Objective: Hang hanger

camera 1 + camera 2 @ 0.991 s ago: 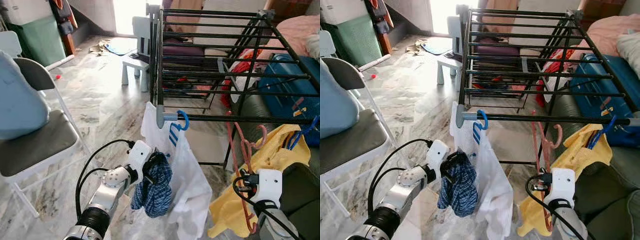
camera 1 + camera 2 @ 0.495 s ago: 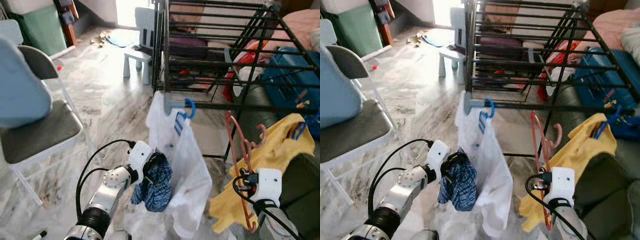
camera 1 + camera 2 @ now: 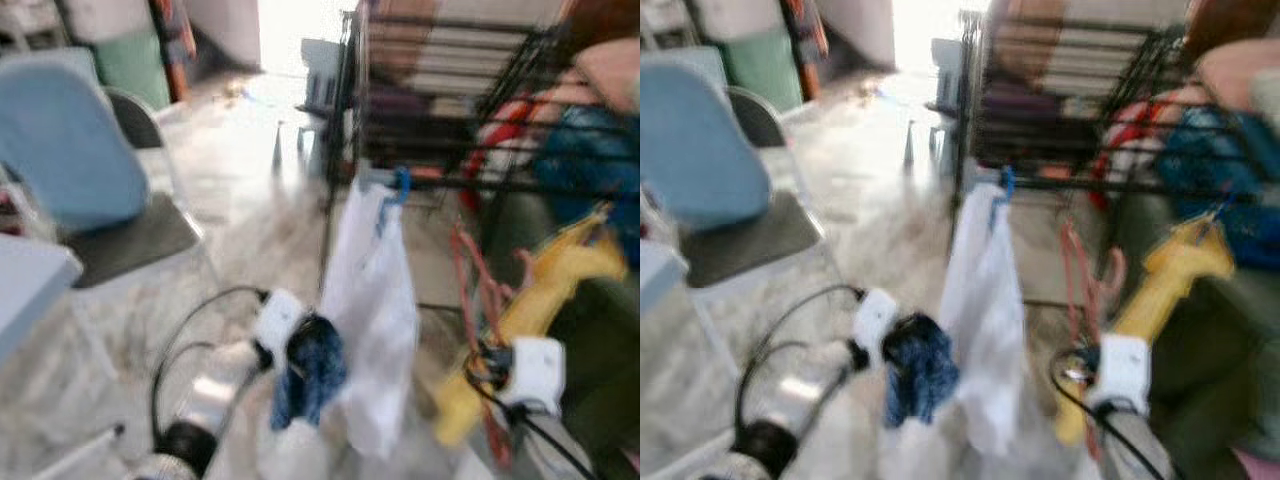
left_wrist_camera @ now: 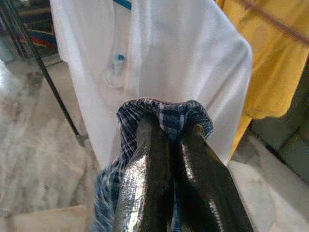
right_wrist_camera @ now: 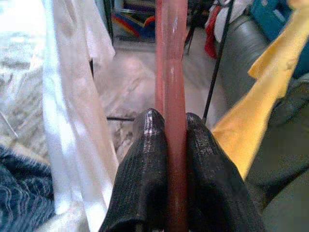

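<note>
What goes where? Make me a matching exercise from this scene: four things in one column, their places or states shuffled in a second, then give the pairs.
Things:
1. pink hanger
2. blue plaid cloth
3. white garment
4. yellow garment

Places:
A. pinched in the left end effector
B. hanging from the rack by a blue hanger
C. clamped in the right end effector
D. draped at the robot's right

Pairs: 1-C, 2-A, 3-B, 4-D
</note>
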Robot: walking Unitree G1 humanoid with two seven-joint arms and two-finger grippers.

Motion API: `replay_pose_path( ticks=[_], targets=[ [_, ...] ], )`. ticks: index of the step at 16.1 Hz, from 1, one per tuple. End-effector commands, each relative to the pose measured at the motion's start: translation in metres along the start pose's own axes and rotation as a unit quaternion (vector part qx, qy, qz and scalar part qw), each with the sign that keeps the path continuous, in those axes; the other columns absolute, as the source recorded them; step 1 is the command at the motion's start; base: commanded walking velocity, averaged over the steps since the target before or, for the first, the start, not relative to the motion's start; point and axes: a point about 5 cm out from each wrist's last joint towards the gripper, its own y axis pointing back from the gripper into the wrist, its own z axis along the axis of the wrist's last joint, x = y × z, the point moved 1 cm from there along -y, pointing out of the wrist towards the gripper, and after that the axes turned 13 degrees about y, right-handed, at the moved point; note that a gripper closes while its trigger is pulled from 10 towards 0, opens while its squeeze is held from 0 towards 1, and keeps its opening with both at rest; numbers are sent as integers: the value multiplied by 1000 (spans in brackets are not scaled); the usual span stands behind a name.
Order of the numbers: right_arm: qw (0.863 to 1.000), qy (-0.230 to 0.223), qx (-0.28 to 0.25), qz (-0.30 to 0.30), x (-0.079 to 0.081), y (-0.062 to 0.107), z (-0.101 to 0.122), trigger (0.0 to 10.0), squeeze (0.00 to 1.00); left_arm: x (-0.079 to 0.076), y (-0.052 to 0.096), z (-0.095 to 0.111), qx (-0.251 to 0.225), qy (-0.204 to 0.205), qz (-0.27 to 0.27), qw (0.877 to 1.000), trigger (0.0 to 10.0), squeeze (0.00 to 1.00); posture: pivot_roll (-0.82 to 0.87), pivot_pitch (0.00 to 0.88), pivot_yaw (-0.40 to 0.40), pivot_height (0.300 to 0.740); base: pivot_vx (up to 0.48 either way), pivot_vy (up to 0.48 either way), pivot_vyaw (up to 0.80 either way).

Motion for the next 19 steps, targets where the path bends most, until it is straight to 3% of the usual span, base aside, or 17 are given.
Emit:
replay_pose_path(
  ticks=[1,19],
  targets=[
    [1000,7,3,-8,-6,0,0,10000,0,-5,-4,6,-9,-8,-9,1000,10000,0,54,0,-53,740,-296,0,0],
    [1000,8,3,-6,-5,-2,2,10000,0,-4,-4,7,-10,-12,-7,1000,10000,0,54,0,-52,740,-277,0,0]
  ],
)
